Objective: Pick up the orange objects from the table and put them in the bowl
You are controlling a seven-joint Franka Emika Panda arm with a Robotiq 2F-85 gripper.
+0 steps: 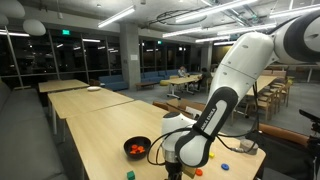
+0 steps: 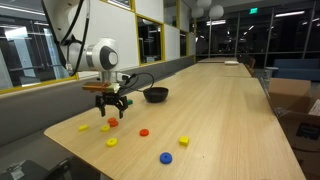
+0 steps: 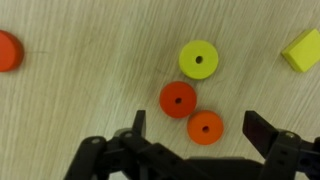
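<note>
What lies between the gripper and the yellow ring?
Two orange discs, seen in the wrist view; the nearer lies below the open gripper.

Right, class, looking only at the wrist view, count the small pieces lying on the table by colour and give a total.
Orange pieces: 3
Yellow pieces: 2
Total: 5

In the wrist view, the picture's edges cut off an orange disc (image 3: 8, 51) and a yellow block (image 3: 303, 50).
</note>
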